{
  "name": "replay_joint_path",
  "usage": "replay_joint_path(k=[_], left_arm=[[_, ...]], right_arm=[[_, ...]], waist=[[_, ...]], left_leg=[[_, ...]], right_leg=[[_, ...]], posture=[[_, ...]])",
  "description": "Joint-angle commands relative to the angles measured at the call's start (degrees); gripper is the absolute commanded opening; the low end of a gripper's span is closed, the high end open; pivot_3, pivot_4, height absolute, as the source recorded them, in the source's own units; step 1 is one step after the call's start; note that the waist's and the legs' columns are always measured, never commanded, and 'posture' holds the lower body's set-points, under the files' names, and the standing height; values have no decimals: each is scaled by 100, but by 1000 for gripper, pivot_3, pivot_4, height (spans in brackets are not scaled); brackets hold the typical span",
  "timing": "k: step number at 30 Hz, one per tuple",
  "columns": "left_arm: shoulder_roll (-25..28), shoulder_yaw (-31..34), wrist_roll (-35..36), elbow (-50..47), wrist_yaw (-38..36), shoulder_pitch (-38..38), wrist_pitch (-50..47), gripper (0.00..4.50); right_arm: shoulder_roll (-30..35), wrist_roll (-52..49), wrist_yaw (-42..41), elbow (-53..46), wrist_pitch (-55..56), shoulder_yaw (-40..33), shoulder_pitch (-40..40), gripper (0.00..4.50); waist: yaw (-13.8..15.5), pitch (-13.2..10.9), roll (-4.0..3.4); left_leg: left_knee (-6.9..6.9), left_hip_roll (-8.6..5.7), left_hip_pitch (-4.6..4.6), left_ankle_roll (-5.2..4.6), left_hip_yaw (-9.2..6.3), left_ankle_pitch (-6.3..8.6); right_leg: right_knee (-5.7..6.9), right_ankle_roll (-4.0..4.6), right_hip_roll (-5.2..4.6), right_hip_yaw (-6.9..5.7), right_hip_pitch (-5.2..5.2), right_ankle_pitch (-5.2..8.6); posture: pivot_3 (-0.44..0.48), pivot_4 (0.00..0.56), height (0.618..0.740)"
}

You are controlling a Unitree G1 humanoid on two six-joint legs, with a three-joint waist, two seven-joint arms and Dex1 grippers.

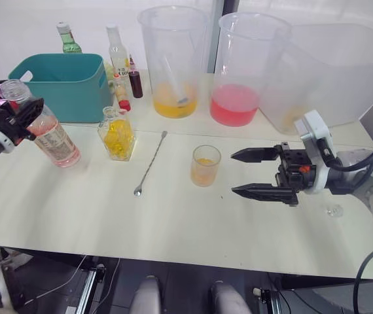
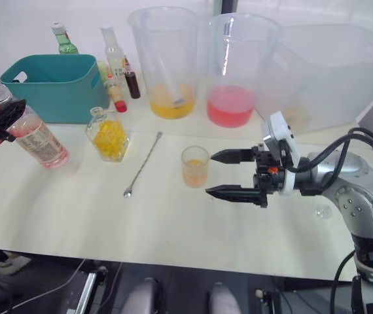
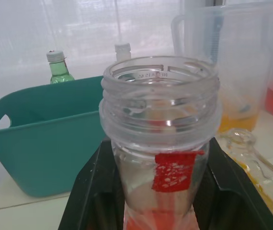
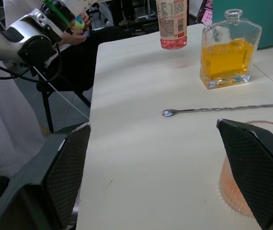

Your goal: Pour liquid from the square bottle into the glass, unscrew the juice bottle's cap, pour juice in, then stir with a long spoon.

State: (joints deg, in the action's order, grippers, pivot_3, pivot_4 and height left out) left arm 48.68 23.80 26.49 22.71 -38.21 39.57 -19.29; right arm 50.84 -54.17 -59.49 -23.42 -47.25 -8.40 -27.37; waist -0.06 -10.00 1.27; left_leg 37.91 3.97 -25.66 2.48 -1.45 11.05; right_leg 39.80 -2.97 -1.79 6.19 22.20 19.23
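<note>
Juice bottle [image 1: 48,134], uncapped, tilted, pinched at neck by my left tool [image 1: 17,118]. Right tool [image 1: 247,173] spread beside one glass [image 1: 205,165]. One square bottle [image 1: 117,134], one long spoon [image 1: 150,163] on table [image 1: 173,229].

A: How was the light?

B: Bright and even, coming through the white backdrop behind the table [image 1: 75,216]; shadows were faint.

A: Any glare or blur?

B: The backdrop was washed out, and the juice bottle [image 3: 160,143] looked soft in the left wrist view.
</note>
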Motion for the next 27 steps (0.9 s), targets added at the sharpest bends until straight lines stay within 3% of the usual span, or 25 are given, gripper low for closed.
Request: replay_joint_path(k=[1,7,11,23,27], left_arm=[[-100,-376,-531,1047,76,902,744,1383],[-394,-807,-1113,2768,54,1924,1627,1383],[-489,-964,-1370,3427,63,2269,1994,1383],[-523,-1076,-1675,3790,39,2440,2141,1383],[-482,-980,-1617,3697,-8,2385,2070,2874]], right_arm=[[63,-332,395,-523,-145,-509,230,4459],[107,-596,969,-991,-288,-905,720,4459],[156,-751,1245,-1197,-345,-1139,966,4459],[243,-840,1495,-1223,-291,-1089,991,4459],[260,-771,1440,-1158,-267,-1021,932,4500]], waist=[[10,1,2],[-78,1,8],[-99,1,8],[-80,1,9],[-89,1,8]], left_leg=[[0,0,-1,0,1,0],[-1,-1,-3,0,-2,0],[-2,-1,-4,0,-2,0],[-2,-2,-8,0,-5,-1],[-2,-1,-7,1,-7,-1]], right_leg=[[-2,0,-1,1,0,0],[5,0,0,-2,5,0],[4,0,0,-4,5,0],[4,0,-1,-8,4,0],[6,0,-1,-10,4,0]], posture=[[0,150,719],[0,150,719],[0,150,719],[0,150,719],[0,150,719]])
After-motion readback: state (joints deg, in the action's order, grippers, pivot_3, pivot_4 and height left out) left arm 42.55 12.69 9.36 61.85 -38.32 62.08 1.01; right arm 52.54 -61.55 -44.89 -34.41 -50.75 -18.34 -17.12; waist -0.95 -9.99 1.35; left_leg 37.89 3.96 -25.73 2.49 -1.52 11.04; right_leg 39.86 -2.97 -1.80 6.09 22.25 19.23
